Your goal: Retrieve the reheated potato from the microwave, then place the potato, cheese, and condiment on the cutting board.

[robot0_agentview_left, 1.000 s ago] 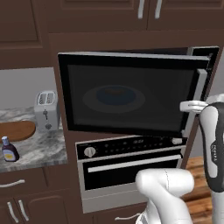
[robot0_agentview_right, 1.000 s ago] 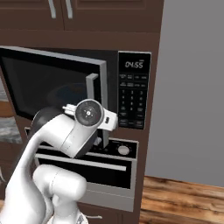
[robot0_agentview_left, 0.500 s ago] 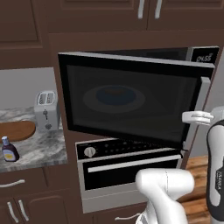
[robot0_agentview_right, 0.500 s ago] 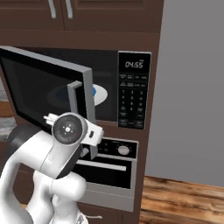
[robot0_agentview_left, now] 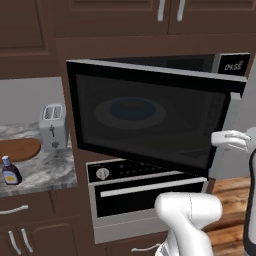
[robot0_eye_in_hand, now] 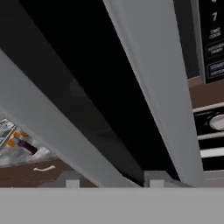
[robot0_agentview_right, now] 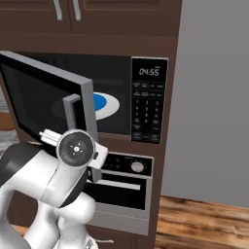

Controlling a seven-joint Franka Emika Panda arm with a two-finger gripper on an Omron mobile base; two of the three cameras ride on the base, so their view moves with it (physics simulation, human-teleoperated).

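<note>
Left base view: one microwave (robot0_agentview_left: 150, 120), one condiment (robot0_agentview_left: 10, 171), one cutting board (robot0_agentview_left: 17, 149).

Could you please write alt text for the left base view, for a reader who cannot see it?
A microwave door stands partly open, a blue plate dimly visible through its dark glass. To the left, a counter holds a toaster, a cutting board and a condiment bottle.
</note>
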